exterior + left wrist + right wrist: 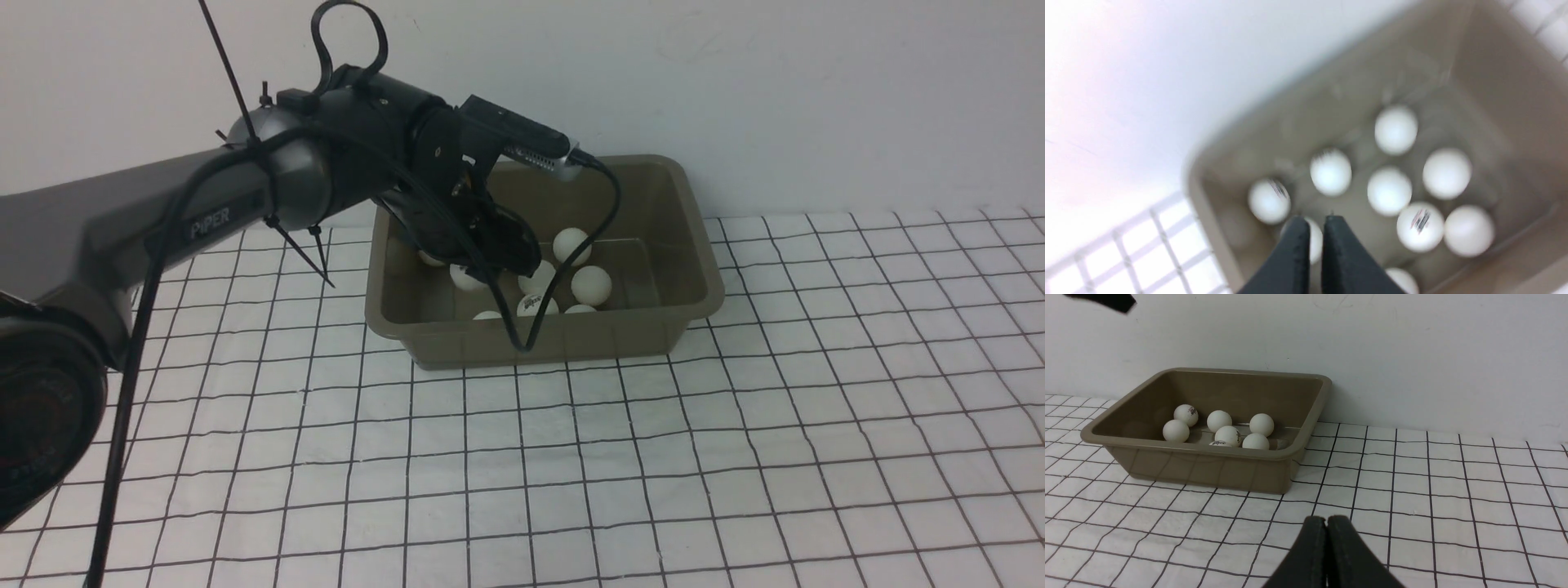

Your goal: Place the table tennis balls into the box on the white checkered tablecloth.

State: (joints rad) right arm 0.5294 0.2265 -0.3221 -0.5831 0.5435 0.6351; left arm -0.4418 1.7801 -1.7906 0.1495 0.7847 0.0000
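Hovering over the box [653, 314] at the far side of the tablecloth [735, 457], our left end effector [1312, 222] has jaws together, empty; we judge the balls [1389, 190] stay corralled inside. Right end effector [1326, 522] closed, parked near.

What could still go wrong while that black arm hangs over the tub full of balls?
The left pincer hangs above the table tennis balls, so lowering carelessly might knock one about. Its dangling cable drapes over the box rim and could perhaps snag and tug it across the white checkered tablecloth.
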